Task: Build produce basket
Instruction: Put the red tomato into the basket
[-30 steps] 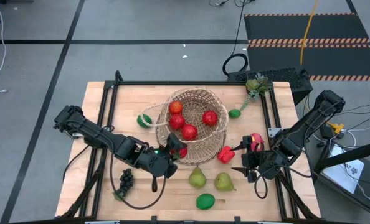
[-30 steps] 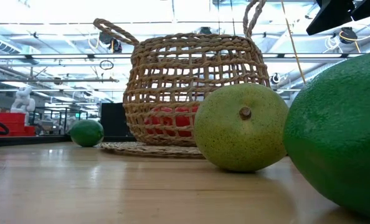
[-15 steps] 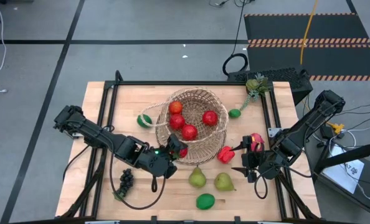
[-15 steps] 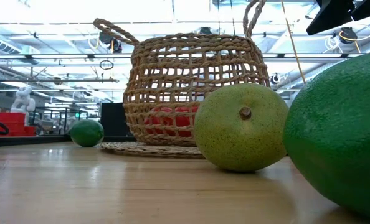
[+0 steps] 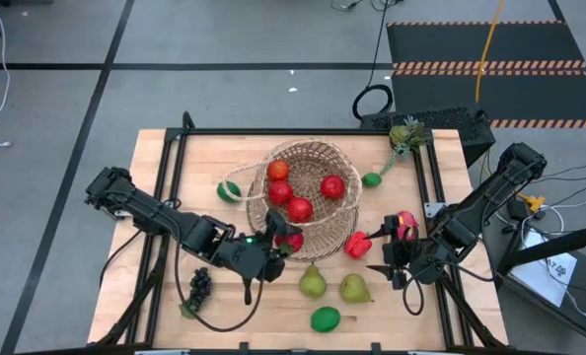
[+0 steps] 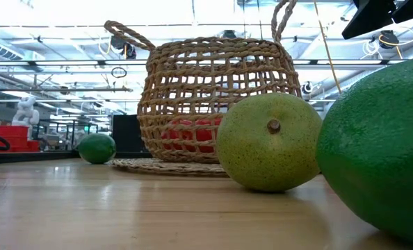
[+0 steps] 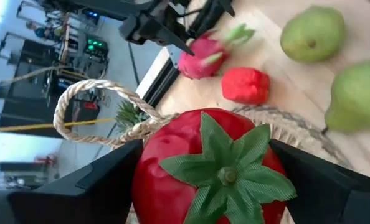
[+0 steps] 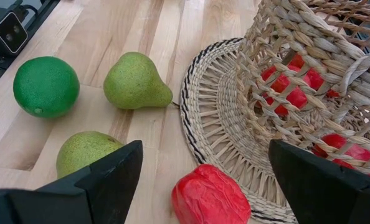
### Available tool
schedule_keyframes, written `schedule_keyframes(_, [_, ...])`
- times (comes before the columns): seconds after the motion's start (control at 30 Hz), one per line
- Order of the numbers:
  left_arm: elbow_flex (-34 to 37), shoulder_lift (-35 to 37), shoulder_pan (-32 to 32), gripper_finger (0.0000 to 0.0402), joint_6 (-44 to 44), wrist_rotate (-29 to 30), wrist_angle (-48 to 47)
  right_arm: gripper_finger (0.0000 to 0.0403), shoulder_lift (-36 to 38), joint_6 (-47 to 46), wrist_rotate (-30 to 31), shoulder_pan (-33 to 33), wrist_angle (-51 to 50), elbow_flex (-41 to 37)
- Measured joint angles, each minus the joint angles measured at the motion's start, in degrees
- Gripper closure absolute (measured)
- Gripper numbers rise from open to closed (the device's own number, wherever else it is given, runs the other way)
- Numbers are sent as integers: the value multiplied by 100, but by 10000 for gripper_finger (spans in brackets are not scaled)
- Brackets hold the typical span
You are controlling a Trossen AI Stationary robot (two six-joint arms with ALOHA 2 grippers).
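Found grapes (image 5: 201, 284) at the far left of the table, loose on the wood and well apart from the basket (image 5: 313, 145). Next to the right, found the left gripper (image 5: 281, 245) at the basket's near rim, jaws spread wide and clamped on a tomato (image 7: 216, 168) that filled the gap between the fingers (image 7: 79, 186), green calyx facing the wrist camera. Judged the tomato light, hollow and smooth, so liable to squirt out of a hard pinch; best taken across its widest girth, as here, and let go low over the rim rather than dropped. Counted four red pieces already inside the basket. Judged the wicker stiff but light, likely to slide or tip if nudged at the wall, and the thin handle (image 7: 79, 93) apt to snag a finger. Further right, near the front edge, saw two pears (image 5: 313, 283) and a lime (image 5: 325, 319) on the table; judged the pears easiest to take across the fat belly, not the tapering neck, and the lime prone to roll. Then a lumpy red piece (image 5: 358, 244) just beside the basket's base. Furthest right, found the right gripper (image 5: 380, 254) waiting with jaws wide apart and nothing between them, near a dragon fruit (image 5: 404, 225).
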State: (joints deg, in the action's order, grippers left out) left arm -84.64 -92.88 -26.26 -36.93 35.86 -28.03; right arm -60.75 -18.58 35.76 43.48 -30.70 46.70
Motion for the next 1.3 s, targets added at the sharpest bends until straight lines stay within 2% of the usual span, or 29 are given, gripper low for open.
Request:
schedule_keyframes(0.17, [0, 0, -2, 69, 836, 0, 220, 63, -1, -1, 0, 1, 0, 0])
schedule_keyframes(0.47, [0, 0, -2, 69, 2940, -2, 608, 63, -1, 0, 0, 1, 0, 0])
schedule_keyframes(0.7, [0, 0, 62, 69, 4129, 3, 1103, 63, -1, -5, -1, -1, 0, 0])
schedule_keyframes(0.93, [0, 0, 437, 69, 4607, 2, 1727, 63, -1, -2, -2, 0, 0, 0])
schedule_keyframes(1.17, [0, -2, 1294, 69, 4886, -805, 1463, 63, -1, -3, -4, 1, -2, 0])
schedule_keyframes(1.3, [0, -2, 1818, 69, 5091, -885, 1181, 63, -1, -3, -4, -2, -60, 0])
